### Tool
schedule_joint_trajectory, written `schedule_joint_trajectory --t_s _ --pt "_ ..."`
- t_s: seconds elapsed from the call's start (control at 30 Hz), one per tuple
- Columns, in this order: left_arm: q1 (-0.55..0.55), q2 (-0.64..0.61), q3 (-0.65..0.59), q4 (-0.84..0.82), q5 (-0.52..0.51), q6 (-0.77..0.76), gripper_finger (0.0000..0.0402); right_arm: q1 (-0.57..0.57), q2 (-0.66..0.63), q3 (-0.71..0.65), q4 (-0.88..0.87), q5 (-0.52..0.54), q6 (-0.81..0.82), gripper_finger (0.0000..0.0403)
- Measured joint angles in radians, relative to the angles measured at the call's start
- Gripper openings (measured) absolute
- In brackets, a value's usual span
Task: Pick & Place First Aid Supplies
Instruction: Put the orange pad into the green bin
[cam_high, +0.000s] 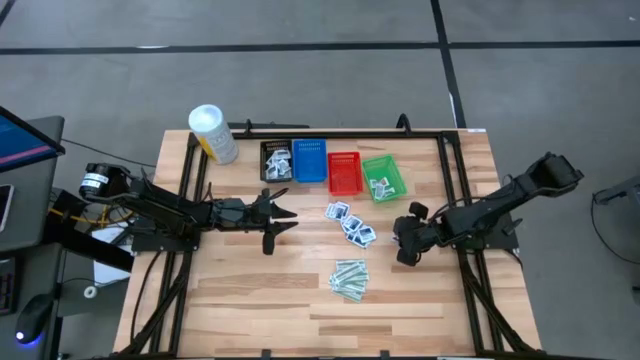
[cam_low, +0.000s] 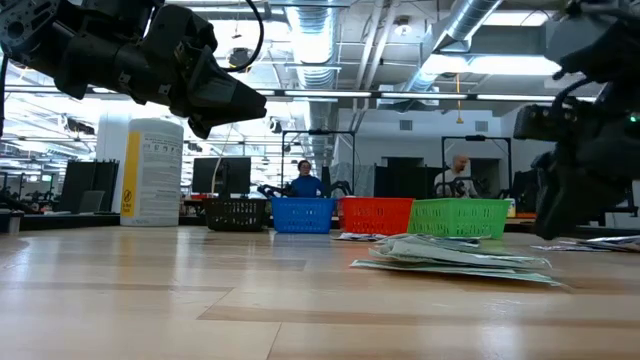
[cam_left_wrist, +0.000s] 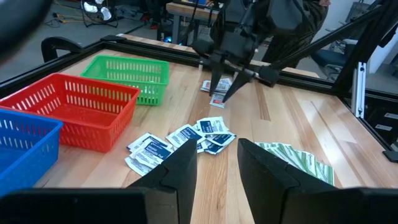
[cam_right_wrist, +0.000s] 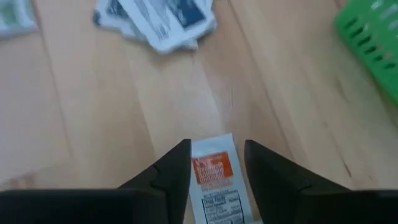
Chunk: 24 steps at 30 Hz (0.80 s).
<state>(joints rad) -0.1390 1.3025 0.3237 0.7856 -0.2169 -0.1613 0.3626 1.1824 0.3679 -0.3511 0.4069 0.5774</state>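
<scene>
A pale wooden tabletop is sitting on a grey concrete floor crossed by dark lines. Overhead, silver ventilation ducts and pipes are running along an open ceiling, with strip lights glowing among them. Across the room two people are sitting at distant workstations behind dark frames and monitors. To one side of the tabletop, a desk with a screen and a computer mouse is standing.
</scene>
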Motion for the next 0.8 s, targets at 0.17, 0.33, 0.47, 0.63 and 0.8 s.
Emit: schedule_joint_trajectory --t_s 0.17,0.33,0.47,0.63,0.8 --pt "0.0 0.0 0.0 0.0 0.0 0.0 0.0116 0.0 0.08 0.005 0.015 0.002 0.001 0.0161" --pt "0.0 0.0 0.0 0.0 0.0 0.0 0.0116 0.0 0.145 0.005 0.059 0.006 0.003 0.0157" --pt "0.0 0.0 0.0 0.0 0.001 0.0 0.0116 -0.001 0.178 0.005 0.108 0.006 0.001 0.0138" --pt "0.0 0.0 0.0 0.0 0.002 0.0 0.0116 -0.001 0.195 0.004 0.144 -0.007 -0.011 0.01" --pt "0.0 0.0 0.0 0.0 0.003 0.0 0.0116 0.0 0.196 0.004 0.147 -0.015 -0.011 0.0063"
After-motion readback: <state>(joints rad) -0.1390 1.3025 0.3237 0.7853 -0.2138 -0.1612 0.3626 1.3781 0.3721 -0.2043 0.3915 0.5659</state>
